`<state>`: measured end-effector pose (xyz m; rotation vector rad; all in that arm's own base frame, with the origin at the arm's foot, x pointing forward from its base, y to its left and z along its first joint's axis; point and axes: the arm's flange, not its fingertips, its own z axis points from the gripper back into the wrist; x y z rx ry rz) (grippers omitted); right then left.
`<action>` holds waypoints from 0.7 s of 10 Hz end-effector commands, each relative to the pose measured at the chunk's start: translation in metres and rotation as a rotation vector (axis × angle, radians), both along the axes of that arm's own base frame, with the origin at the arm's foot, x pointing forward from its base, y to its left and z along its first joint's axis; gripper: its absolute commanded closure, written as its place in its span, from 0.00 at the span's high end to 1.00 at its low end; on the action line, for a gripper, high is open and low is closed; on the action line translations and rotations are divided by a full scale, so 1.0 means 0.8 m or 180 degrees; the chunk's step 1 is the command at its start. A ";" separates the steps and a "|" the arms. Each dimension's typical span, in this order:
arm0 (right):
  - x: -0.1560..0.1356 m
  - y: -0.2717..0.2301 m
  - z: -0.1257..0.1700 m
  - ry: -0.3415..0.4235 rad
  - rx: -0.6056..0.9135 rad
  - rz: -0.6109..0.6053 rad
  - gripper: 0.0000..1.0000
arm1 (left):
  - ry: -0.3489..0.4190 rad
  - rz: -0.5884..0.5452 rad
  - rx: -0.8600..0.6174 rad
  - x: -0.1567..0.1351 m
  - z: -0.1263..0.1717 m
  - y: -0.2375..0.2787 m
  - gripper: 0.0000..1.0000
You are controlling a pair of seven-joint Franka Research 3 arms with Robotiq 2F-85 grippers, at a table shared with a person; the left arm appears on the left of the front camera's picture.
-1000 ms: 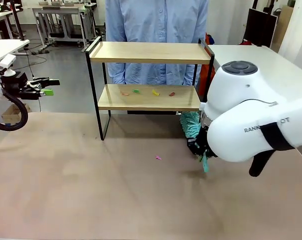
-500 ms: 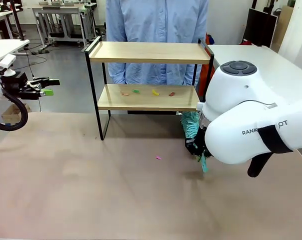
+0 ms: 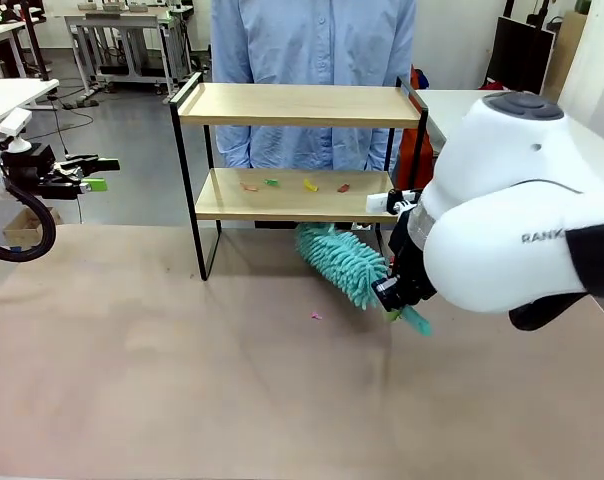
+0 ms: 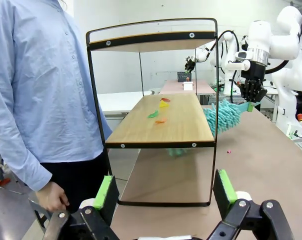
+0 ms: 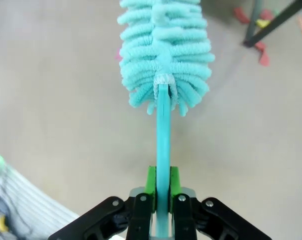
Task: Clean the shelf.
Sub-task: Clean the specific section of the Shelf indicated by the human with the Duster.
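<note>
The right gripper (image 3: 395, 298) is clenched on the thin handle of a teal duster (image 3: 340, 260). The duster's fluffy head is pointed up and left toward the shelf (image 3: 297, 105) and is held below the lower board, near the right legs. The shelf is stood beyond the gripper, at the far side of the table (image 3: 182, 380). Coloured scraps (image 3: 307, 185) are scattered on its lower board. The left gripper (image 3: 87, 172) is held released, well apart to the shelf's left. On the right arm (image 3: 522, 200) only "RANK" can be read.

Left gripper (image 4: 165, 190) holds its fingers (image 4: 105, 192) wide apart, apparently level; right gripper (image 5: 162, 182) pinches a duster handle (image 5: 162, 135).
</note>
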<state>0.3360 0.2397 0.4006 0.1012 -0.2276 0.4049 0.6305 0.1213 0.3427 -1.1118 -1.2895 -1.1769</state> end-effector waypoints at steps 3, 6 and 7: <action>-0.041 -0.070 0.054 0.0366 -0.0413 0.1021 0.13 | -0.0014 0.0008 0.0012 -0.001 0.004 0.000 1.00; -0.096 -0.119 0.143 0.0593 -0.0802 0.1453 0.13 | -0.0014 0.0008 0.0012 -0.001 0.004 0.000 1.00; -0.118 -0.125 0.168 0.0685 -0.0878 0.1663 0.13 | -0.0014 0.0008 0.0012 -0.001 0.004 0.000 1.00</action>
